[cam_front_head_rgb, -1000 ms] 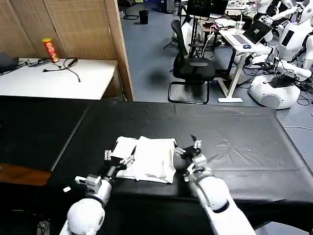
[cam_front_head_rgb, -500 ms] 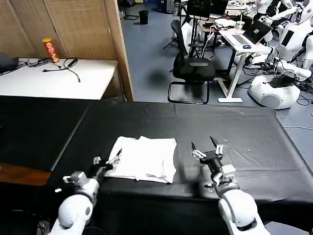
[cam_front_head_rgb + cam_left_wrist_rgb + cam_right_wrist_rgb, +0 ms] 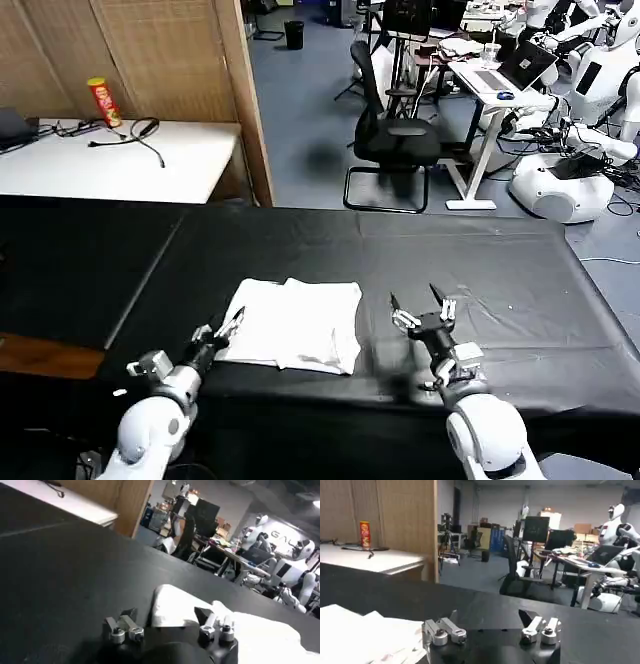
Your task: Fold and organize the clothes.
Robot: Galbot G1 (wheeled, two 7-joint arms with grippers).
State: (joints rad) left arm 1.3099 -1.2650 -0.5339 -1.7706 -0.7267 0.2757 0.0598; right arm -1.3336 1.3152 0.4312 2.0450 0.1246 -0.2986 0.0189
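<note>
White tee, black tbl cover

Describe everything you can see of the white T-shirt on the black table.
The T-shirt is white, soft cloth, folded into a rough rectangle with layered edges, lying flat on the black table near its front edge. No lettering shows on the upper side. The left hand, open, sits at its corner; whether they touch is unclear. The right hand, open, stands apart from it.

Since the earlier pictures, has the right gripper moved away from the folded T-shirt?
Yes. The right gripper, open, was at the right edge of the T-shirt a second ago; now it stands apart to the shirt's right over the black table cover.
</note>
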